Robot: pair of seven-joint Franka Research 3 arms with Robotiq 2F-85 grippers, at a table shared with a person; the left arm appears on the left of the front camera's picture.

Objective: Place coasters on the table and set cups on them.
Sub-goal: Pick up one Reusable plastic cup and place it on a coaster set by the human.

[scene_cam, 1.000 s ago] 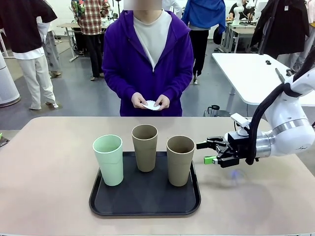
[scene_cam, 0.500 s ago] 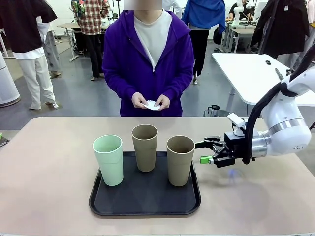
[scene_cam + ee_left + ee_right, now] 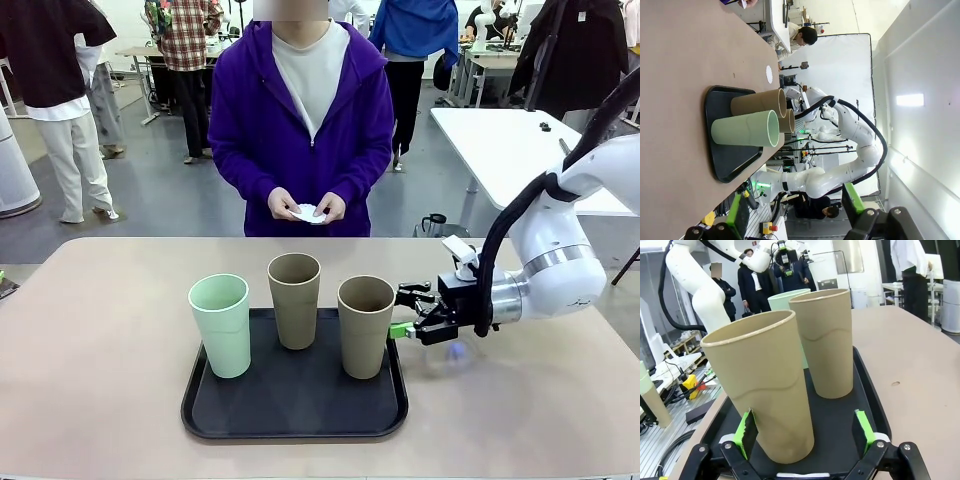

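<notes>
Three cups stand upright on a black tray [image 3: 295,405] on the beige table [image 3: 110,300]: a mint green cup [image 3: 220,325] at the left, a tan cup [image 3: 294,300] at the back, and a second tan cup [image 3: 365,325] at the right. My right gripper [image 3: 404,312] is open and level at the right tan cup's side. In the right wrist view that cup [image 3: 765,385] stands just ahead of the open right gripper [image 3: 805,434], nearer the left pad. The person holds white coasters [image 3: 308,213] in both hands. My left gripper [image 3: 795,210] is open, far from the cups [image 3: 747,129].
The person stands at the far edge of the table, behind the tray. A white table [image 3: 520,140] and other people are farther back. The beige tabletop stretches wide on both sides of the tray.
My right gripper has moved left toward the right tan cup, still open. The cups, the tray and the person's hands have not moved.
</notes>
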